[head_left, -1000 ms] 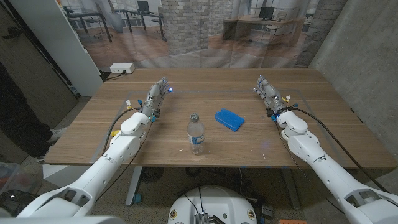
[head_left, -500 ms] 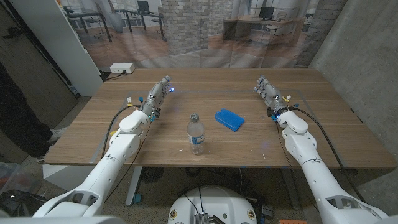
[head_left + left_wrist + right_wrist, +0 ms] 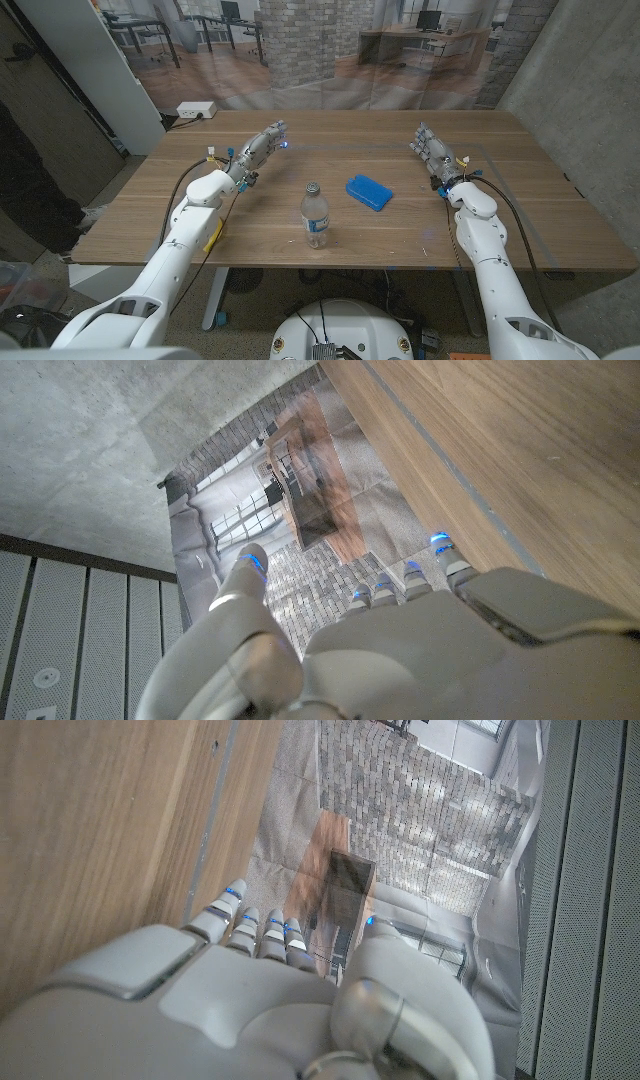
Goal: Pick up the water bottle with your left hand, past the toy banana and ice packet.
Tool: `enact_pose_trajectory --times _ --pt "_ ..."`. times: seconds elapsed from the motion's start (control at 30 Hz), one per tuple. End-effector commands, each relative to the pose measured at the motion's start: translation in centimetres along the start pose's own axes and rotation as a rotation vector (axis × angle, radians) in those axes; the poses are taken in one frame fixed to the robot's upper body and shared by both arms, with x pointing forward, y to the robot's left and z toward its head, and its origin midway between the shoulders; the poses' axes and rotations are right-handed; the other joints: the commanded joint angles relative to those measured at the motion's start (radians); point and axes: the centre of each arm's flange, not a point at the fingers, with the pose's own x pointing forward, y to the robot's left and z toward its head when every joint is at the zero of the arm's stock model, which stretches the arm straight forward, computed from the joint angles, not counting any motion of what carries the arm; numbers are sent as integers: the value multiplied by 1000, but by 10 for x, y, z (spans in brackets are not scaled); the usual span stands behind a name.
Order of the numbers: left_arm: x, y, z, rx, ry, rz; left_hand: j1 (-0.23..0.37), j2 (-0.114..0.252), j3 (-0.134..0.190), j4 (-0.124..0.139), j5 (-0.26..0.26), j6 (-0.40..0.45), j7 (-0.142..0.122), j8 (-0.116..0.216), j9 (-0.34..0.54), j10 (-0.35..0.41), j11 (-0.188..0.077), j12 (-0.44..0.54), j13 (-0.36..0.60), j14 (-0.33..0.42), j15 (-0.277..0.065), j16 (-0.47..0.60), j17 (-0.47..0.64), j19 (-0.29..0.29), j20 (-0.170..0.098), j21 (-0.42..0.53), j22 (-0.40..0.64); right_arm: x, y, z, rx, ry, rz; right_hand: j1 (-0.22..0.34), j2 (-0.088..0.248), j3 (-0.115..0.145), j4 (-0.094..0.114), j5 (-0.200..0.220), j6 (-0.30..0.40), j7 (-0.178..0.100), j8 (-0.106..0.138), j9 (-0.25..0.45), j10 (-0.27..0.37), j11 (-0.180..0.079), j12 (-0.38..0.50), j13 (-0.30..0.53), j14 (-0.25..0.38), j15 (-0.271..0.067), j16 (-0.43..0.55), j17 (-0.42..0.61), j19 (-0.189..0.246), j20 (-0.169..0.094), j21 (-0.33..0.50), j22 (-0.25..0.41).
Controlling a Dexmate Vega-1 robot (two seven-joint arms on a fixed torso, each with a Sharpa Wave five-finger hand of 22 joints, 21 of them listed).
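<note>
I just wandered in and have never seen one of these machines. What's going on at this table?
A two-armed robot has its arms out on either side of the water bottle standing near the table's front edge. Neither hand holds anything. The left hand hangs open over the wood, away from the bottle; the right hand waits open on the far side. A blue ice packet lies beside the bottle, and a yellow toy banana peeks out under the left arm.

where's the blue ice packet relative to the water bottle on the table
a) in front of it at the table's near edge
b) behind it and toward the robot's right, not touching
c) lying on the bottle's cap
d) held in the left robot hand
b: in the head view the ice packet lies flat on the wood beyond the upright water bottle, toward the robot's right, with bare table between them.
</note>
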Motion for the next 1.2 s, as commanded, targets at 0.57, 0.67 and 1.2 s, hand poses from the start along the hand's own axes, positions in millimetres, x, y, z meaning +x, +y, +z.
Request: enact_pose_trajectory --times 0.57,0.67,1.2 --pt "18 -6 32 162 -63 -300 123 -129 -63 -14 81 -154 22 3 6 -85 19 2 15 -79 15 -1 10 -21 12 -42 8 -10 1 -2 8 2 -27 -15 -6 5 4 3 1 10 6 1 -2 7 7 2 -1 9 9 6 11 2 7 5" --pt "20 -7 36 173 -73 -323 146 -136 -73 -13 95 -180 28 -1 7 -103 26 1 17 -93 21 -1 10 -24 15 -48 9 -11 2 -2 8 1 -29 -17 -7 5 5 3 1 10 6 1 -2 7 7 2 0 9 9 6 10 2 6 5" --pt "26 -15 61 255 -113 -436 225 -144 -115 -12 150 -254 55 1 9 -149 34 4 23 -144 35 -2 10 -38 14 -71 11 -15 4 -1 4 -1 -42 -25 -9 4 7 3 1 9 6 1 -1 7 7 2 1 10 9 6 11 3 6 5"
